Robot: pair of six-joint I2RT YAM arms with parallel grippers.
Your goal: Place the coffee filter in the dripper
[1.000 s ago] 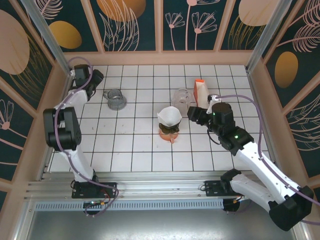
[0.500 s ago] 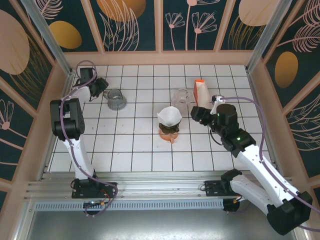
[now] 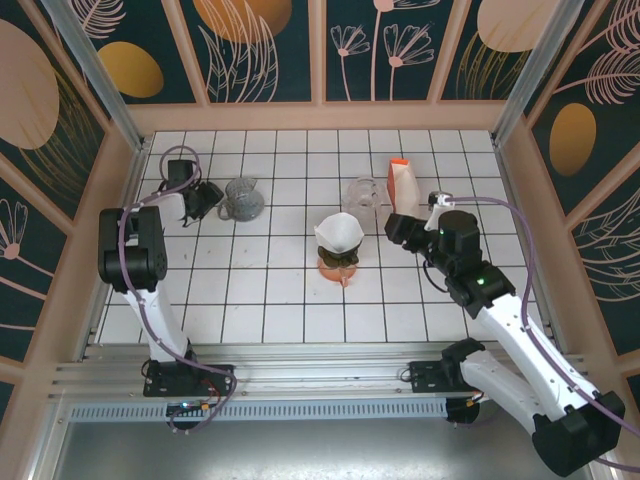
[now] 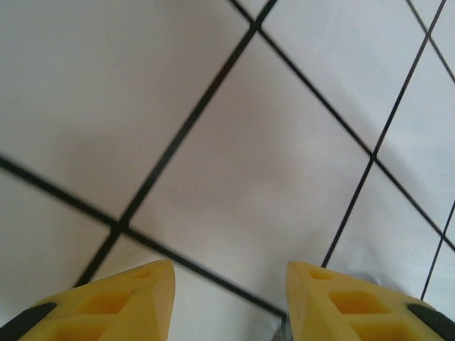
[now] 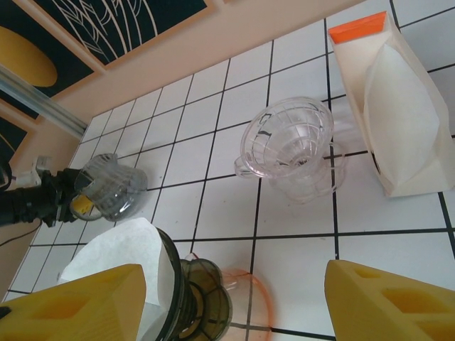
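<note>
I'm hovering the right gripper [image 3: 393, 230], fingers apart, beside the coffee filter [image 3: 338, 232]; the left gripper [image 3: 207, 197] isn't clamping the cup [image 3: 243, 199].

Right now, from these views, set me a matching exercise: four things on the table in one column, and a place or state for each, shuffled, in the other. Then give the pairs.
Things:
1. coffee filter
2. clear dripper
3. filter pack
4. small glass cup

Places or states:
A. farthest left of the four
B. has an orange top edge
C. empty, just left of the filter pack
D. sitting in the dark dripper

Pairs: 1-D, 2-C, 3-B, 4-A.
</note>
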